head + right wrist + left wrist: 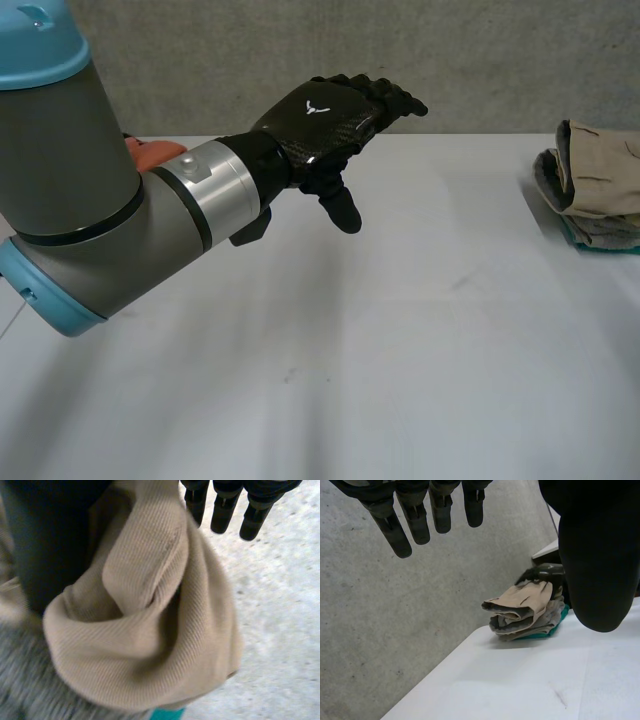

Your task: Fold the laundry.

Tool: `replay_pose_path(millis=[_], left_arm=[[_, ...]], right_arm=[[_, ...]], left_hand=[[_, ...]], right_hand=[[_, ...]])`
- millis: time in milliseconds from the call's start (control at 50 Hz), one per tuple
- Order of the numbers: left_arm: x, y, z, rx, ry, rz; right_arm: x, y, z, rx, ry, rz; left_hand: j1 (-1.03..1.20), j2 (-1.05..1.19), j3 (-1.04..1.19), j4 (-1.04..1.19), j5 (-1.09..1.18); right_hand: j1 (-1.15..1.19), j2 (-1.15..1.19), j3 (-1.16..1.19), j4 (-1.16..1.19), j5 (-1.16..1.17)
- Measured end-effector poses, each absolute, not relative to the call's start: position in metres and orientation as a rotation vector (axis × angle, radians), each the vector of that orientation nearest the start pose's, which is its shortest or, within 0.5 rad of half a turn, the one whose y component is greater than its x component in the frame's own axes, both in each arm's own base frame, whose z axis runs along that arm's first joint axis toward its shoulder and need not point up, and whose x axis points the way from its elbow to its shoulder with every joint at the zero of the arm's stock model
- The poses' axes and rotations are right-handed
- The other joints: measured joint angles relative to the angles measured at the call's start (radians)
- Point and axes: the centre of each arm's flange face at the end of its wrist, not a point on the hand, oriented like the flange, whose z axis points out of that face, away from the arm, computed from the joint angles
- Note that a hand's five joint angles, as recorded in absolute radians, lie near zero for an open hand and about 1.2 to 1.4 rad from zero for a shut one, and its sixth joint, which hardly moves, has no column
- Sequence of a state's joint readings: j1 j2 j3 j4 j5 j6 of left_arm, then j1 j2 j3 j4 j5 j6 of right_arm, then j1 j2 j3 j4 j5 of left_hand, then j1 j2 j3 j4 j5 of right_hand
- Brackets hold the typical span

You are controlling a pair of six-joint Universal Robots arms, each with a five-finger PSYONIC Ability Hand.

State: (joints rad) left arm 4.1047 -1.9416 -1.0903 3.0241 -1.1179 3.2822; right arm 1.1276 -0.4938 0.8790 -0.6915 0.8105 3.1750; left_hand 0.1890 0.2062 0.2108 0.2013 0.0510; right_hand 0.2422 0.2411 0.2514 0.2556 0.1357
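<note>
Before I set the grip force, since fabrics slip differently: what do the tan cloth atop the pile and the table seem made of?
The tan cloth looks like matte ribbed knit, perhaps cotton: fine parallel ridges run across it. The table looks like smooth white laminate or painted board, faintly scuffed; which is unclear.

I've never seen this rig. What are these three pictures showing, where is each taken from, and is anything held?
This is a robot with two arms at a white table, each ending in a black hand. The head view looks down from between the arms; the other two come from cameras on the wrists. The left hand hovers open above the table, holding nothing. At the table's right edge lies a stack of folded clothes: beige on top, grey beneath, teal lowest. The right hand is on top of that stack, over the beige cloth; it is not gripping the cloth.
</note>
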Motion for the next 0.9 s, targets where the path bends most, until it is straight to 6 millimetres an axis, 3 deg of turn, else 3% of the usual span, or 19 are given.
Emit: replay_pose_path(millis=[80,140,180,200,240,280,360,400,440,460,520,560,580,620,720,800,820,880,900], left_arm=[[-0.359,-0.215,0.317,-1.055,-1.542,1.664],[-0.359,-0.214,0.319,-1.054,-1.536,1.666],[-0.359,-0.213,0.32,-1.055,-1.532,1.667],[-0.36,-0.212,0.321,-1.056,-1.528,1.668],[-0.36,-0.211,0.322,-1.056,-1.524,1.669],[-0.359,-0.209,0.326,-1.056,-1.512,1.677],[-0.357,-0.205,0.334,-1.052,-1.49,1.697],[-0.355,-0.204,0.342,-1.047,-1.473,1.716],[-0.354,-0.203,0.344,-1.044,-1.468,1.724],[-0.351,-0.203,0.351,-1.037,-1.455,1.746],[-0.344,-0.206,0.36,-1.012,-1.451,1.795],[-0.338,-0.211,0.366,-0.987,-1.46,1.838],[-0.329,-0.22,0.373,-0.949,-1.479,1.894],[-0.321,-0.228,0.377,-0.915,-1.501,1.943],[-0.266,-0.284,0.388,-0.714,-1.662,2.196],[-0.218,-0.338,0.371,-0.625,-1.837,2.334],[-0.204,-0.356,0.361,-0.625,-1.897,2.362],[-0.185,-0.383,0.34,-0.655,-1.995,2.39],[-0.172,-0.405,0.32,-0.701,-2.065,2.406]], right_arm=[[-0.042,-0.531,0.154,-0.43,1.842,-2.405],[-0.044,-0.522,0.191,-0.358,1.878,-2.461],[-0.044,-0.521,0.194,-0.354,1.881,-2.466],[-0.044,-0.51,0.225,-0.341,1.931,-2.503],[-0.043,-0.506,0.236,-0.347,1.953,-2.518],[-0.038,-0.49,0.271,-0.397,2.028,-2.584],[-0.028,-0.472,0.31,-0.469,2.103,-2.702],[-0.005,-0.461,0.333,-0.531,2.101,-2.789],[0.004,-0.459,0.339,-0.55,2.088,-2.809],[0.045,-0.449,0.355,-0.616,1.998,-2.87],[0.106,-0.431,0.368,-0.702,1.811,-2.907],[0.137,-0.418,0.37,-0.747,1.704,-2.904],[0.17,-0.402,0.37,-0.797,1.586,-2.884],[0.193,-0.389,0.366,-0.842,1.511,-2.849],[0.265,-0.335,0.329,-1.026,1.354,-2.615],[0.288,-0.305,0.295,-1.119,1.404,-2.424],[0.294,-0.292,0.276,-1.162,1.467,-2.319],[0.296,-0.28,0.256,-1.205,1.551,-2.21],[0.295,-0.273,0.242,-1.237,1.617,-2.136]], left_hand=[[0.0,0.0,0.0,0.0,0.0],[0.0,0.0,0.0,0.0,0.0],[0.0,0.0,0.0,0.0,0.0],[0.0,0.0,0.0,0.0,0.0],[0.0,0.0,0.0,0.0,0.0],[0.0,0.0,0.0,0.0,0.0],[0.0,0.0,0.0,0.0,0.0],[0.0,0.0,0.0,0.0,0.0],[0.0,0.0,0.0,0.0,0.0],[0.0,0.0,0.0,0.0,0.0],[0.0,0.0,0.0,0.0,0.0],[0.0,0.0,0.0,0.0,0.0],[0.0,0.0,0.0,0.0,0.0],[0.0,0.0,0.0,0.0,0.0],[0.0,0.0,0.0,0.0,0.0],[0.003,0.0,0.0,0.0,0.0],[0.003,0.0,0.0,0.0,0.0],[0.003,0.0,0.0,0.0,0.0],[0.003,0.0,0.0,0.0,0.0]], right_hand=[[-0.016,-0.032,-0.041,-0.045,-0.087],[-0.016,-0.032,-0.041,-0.045,-0.087],[-0.016,-0.032,-0.041,-0.045,-0.087],[-0.016,-0.032,-0.041,-0.045,-0.087],[-0.016,-0.032,-0.041,-0.045,-0.087],[-0.016,-0.032,-0.041,-0.045,-0.087],[-0.016,-0.032,-0.041,-0.045,-0.087],[-0.016,-0.032,-0.041,-0.045,-0.087],[-0.016,-0.032,-0.041,-0.045,-0.087],[-0.016,-0.032,-0.041,-0.045,-0.087],[-0.016,-0.032,-0.041,-0.045,-0.087],[-0.016,-0.032,-0.041,-0.045,-0.087],[-0.016,-0.032,-0.041,-0.045,-0.087],[-0.016,-0.032,-0.041,-0.045,-0.087],[-0.016,-0.032,-0.041,-0.045,-0.087],[-0.016,-0.032,-0.041,-0.045,-0.087],[-0.016,-0.032,-0.041,-0.045,-0.087],[-0.016,-0.032,-0.041,-0.045,-0.087],[-0.016,-0.032,-0.041,-0.045,-0.087]])
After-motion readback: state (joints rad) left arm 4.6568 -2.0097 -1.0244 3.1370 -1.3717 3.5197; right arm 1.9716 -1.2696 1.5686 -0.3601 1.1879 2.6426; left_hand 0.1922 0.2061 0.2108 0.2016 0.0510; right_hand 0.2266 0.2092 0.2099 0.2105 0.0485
